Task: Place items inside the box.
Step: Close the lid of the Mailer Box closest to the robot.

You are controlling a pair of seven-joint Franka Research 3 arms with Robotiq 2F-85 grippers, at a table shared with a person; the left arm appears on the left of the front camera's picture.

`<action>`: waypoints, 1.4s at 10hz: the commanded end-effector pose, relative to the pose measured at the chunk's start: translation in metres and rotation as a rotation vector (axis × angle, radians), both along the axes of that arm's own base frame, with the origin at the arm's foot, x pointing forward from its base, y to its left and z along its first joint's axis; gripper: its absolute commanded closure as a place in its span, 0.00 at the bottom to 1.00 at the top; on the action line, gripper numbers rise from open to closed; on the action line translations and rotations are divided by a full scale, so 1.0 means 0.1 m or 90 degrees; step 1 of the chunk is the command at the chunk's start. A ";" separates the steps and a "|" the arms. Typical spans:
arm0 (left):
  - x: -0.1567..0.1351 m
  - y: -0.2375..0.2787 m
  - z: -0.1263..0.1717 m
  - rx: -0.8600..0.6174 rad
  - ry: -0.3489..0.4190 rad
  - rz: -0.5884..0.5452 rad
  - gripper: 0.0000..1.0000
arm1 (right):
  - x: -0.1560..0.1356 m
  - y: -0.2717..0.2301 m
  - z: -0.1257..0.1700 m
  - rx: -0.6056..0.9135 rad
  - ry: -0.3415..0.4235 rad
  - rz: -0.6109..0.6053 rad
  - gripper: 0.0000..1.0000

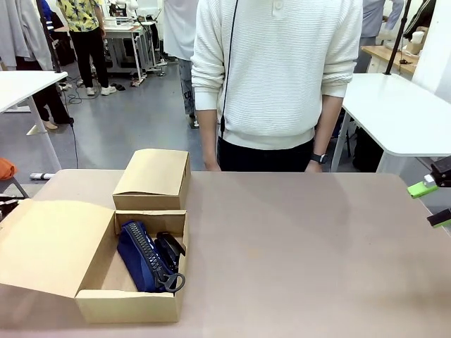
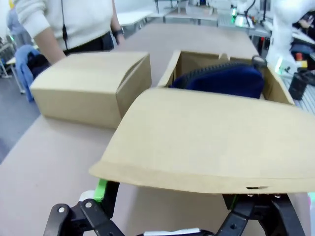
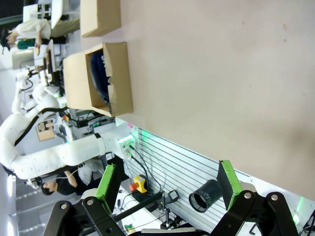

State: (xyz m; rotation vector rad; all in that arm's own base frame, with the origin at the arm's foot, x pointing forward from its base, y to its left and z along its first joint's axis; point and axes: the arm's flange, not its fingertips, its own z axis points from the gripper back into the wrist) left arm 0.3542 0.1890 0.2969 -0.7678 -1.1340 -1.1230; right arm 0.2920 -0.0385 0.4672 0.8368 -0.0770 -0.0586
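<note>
An open cardboard box (image 1: 127,307) stands at the table's front left, its lid flap (image 1: 53,246) folded out to the left. Inside lie a navy zip pouch (image 1: 136,255) and a black stapler (image 1: 170,248) beside it. In the left wrist view the flap (image 2: 211,142) spreads over my left gripper (image 2: 165,195), whose fingers stand wide apart and open below it; the navy pouch (image 2: 221,81) shows beyond. My right gripper (image 1: 431,204) hangs open at the table's right edge, far from the box. In its own view the right gripper (image 3: 167,179) holds nothing, and the box (image 3: 120,73) lies far off.
A smaller closed cardboard box (image 1: 153,176) stands right behind the open one. A person in a white sweater (image 1: 275,77) stands at the far edge, hands down. The tabletop (image 1: 303,253) is bare from the middle to the right.
</note>
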 end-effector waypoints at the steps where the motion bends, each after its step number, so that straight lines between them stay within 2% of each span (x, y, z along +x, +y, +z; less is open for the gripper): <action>1: -0.09 -0.10 0.16 -0.031 -0.066 0.031 0.00 | 0.01 -0.01 -0.01 0.013 -0.014 0.009 0.00; 5: -0.24 -0.74 0.45 -0.077 -0.142 -0.044 0.00 | 0.01 -0.01 -0.01 0.013 -0.014 0.009 0.00; 7: -0.34 -1.22 0.58 -0.117 -0.174 -0.082 0.00 | 0.01 -0.01 -0.01 0.013 -0.014 0.009 0.00; 8: -0.41 -1.57 0.57 -0.117 -0.191 -0.127 0.00 | 0.01 -0.01 -0.01 0.013 -0.014 0.009 0.00; 9: -0.47 -1.76 0.50 -0.110 -0.154 -0.163 0.00 | 0.01 -0.01 -0.01 0.013 -0.014 0.009 0.00; 12: -0.61 -2.27 0.08 -0.045 -0.112 -0.228 0.00 | 0.01 -0.01 -0.01 0.013 -0.014 0.009 0.00; 14: -0.67 -2.35 -0.11 -0.009 -0.095 -0.245 0.00 | 0.01 -0.01 -0.01 0.013 -0.014 0.009 0.00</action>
